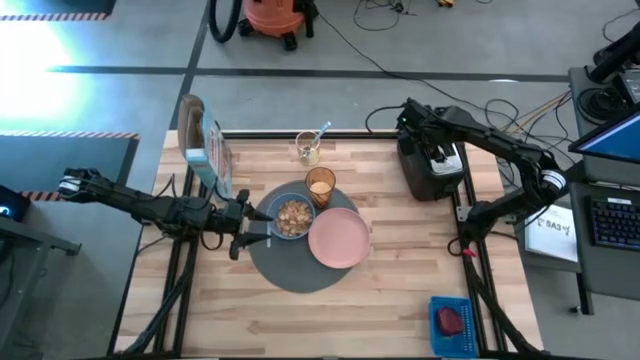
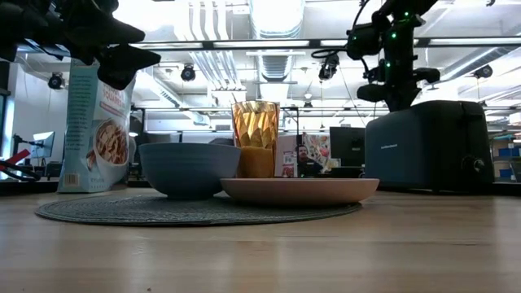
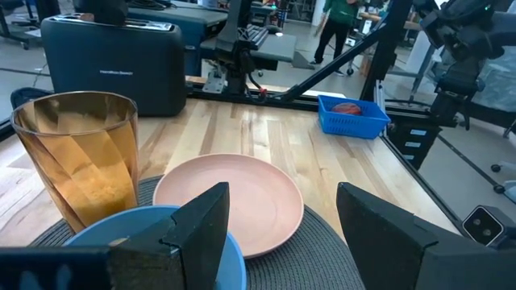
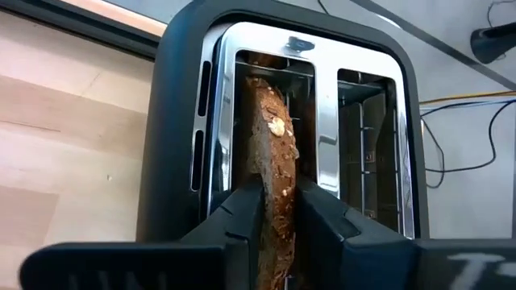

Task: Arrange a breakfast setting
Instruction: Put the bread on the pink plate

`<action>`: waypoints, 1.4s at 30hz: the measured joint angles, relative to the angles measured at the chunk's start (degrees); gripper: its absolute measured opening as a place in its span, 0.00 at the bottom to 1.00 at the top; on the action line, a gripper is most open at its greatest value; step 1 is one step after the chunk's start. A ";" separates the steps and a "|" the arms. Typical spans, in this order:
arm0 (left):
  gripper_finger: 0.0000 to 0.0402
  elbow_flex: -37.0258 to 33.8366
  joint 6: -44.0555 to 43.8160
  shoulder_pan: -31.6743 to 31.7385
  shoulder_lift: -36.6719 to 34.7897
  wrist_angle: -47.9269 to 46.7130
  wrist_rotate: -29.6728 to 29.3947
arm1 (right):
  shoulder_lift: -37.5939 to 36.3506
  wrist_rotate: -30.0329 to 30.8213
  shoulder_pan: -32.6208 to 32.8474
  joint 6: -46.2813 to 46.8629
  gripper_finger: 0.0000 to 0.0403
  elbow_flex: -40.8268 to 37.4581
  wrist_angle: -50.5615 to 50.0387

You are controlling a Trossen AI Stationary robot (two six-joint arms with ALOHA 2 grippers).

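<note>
The round dark-grey mat point(image 1: 290, 268) bears the blue bowl point(image 1: 292, 216) with cereal, the pink plate point(image 1: 338, 238) and the amber tumbler point(image 1: 320, 186). My left gripper point(image 1: 252, 226) is open and empty, raised just left of the bowl point(image 3: 153, 242). My right gripper point(image 1: 437, 158) points down into the black toaster point(image 1: 428, 170) and is shut on the brown toast slice point(image 4: 272, 129). The light-blue spoon point(image 1: 321, 132) stands in a clear glass point(image 1: 308, 150). The red food piece point(image 1: 450, 320) lies in a blue basket. My right gripper pinches the toast slice by its two broad faces point(image 4: 276, 173) between its two fingers, at the slice's upper edge. The fingers come from above, pointing down. The slice stands upright on edge, its lower part inside the toaster's slot point(image 4: 262, 72).
A cereal box point(image 1: 205, 148) stands at the far left of the table. The blue basket point(image 1: 452, 322) sits at the near right corner. The toaster's second slot point(image 4: 367, 137) shows nothing in it. People move in the room beyond the table.
</note>
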 joint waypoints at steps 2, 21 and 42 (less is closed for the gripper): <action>0.53 -0.01 -0.03 0.00 0.00 0.01 0.05 | -0.72 0.49 0.02 -0.02 0.12 -0.13 0.10; 0.53 0.00 -2.69 0.00 0.00 0.15 0.12 | -13.84 -1.43 0.04 1.50 0.02 -0.18 0.09; 0.53 -0.02 -2.70 0.00 0.02 1.95 0.06 | -22.96 -26.25 4.71 6.89 0.02 -0.09 13.21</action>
